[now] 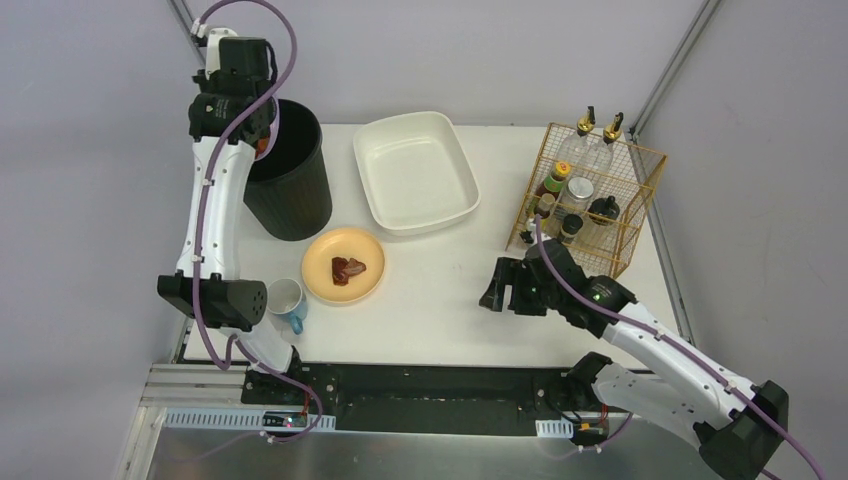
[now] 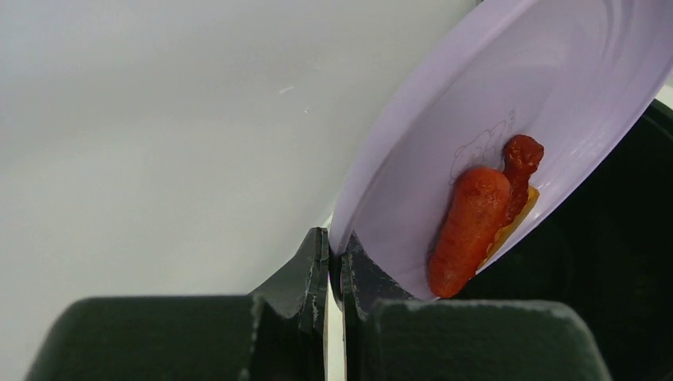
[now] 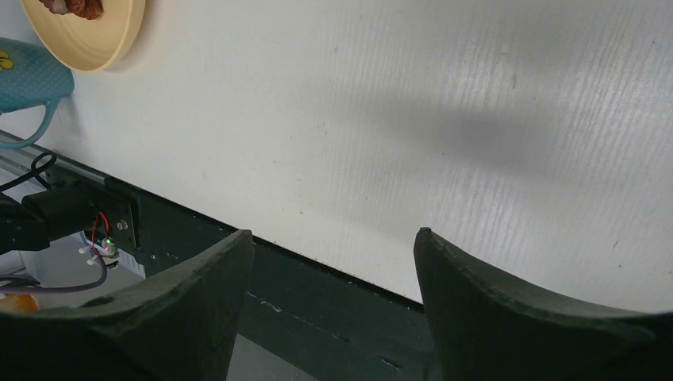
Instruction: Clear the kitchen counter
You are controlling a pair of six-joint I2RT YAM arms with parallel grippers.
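Note:
The kitchen counter (image 1: 440, 290) is a white tabletop with a black rail (image 3: 317, 294) along its front. My left gripper (image 2: 337, 242) is up at the back left, shut on the rim of a lilac plate (image 2: 508, 87). The plate is tilted over the black bin (image 1: 295, 185). An orange sausage-like piece (image 2: 468, 230) and a red scrap (image 2: 522, 155) lie near the plate's lower edge, above the bin's dark mouth (image 2: 611, 262). My right gripper (image 3: 333, 234) hangs open over the counter's front right, nothing between its fingers.
A yellow plate (image 1: 318, 280) with brown food (image 1: 348, 268) sits left of centre, a blue mug (image 1: 288, 303) beside it. A white basin (image 1: 415, 170) stands behind. A gold wire rack (image 1: 590, 195) of bottles stands at the right, close behind my right gripper (image 1: 497, 288).

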